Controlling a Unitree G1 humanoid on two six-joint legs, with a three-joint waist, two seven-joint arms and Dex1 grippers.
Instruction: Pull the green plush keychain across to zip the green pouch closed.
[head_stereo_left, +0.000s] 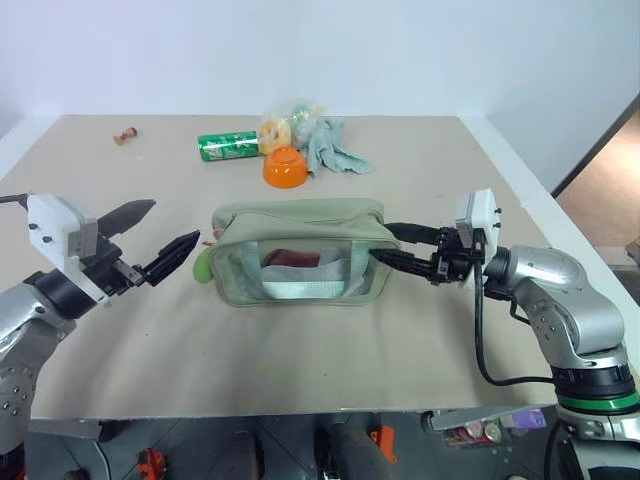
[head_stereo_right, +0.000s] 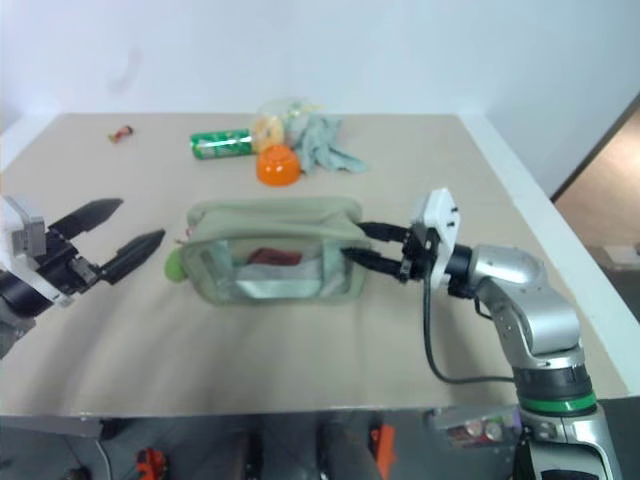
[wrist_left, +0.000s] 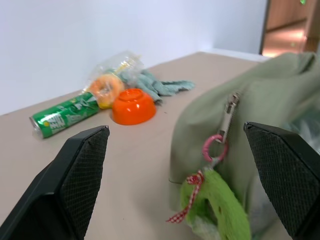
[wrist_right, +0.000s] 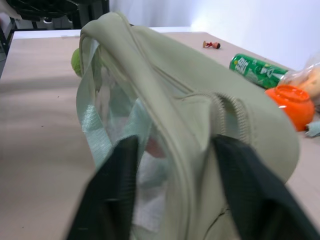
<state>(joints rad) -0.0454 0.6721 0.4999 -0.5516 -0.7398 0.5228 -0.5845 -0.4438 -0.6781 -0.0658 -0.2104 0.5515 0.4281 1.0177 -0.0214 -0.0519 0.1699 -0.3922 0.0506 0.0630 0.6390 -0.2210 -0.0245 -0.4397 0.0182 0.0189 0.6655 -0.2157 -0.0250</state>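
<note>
keychain first: the green plush keychain (wrist_left: 216, 210) hangs on its pink ring from the zipper pull at the end of the green pouch (head_stereo_left: 300, 250) just ahead of the left gripper (head_stereo_left: 160, 240), whose jaws stand wide with nothing in them. the pouch's long axis runs from there toward the right gripper (head_stereo_left: 395, 247), narrowed onto the far end. the left arm is nearer the plush.
</note>
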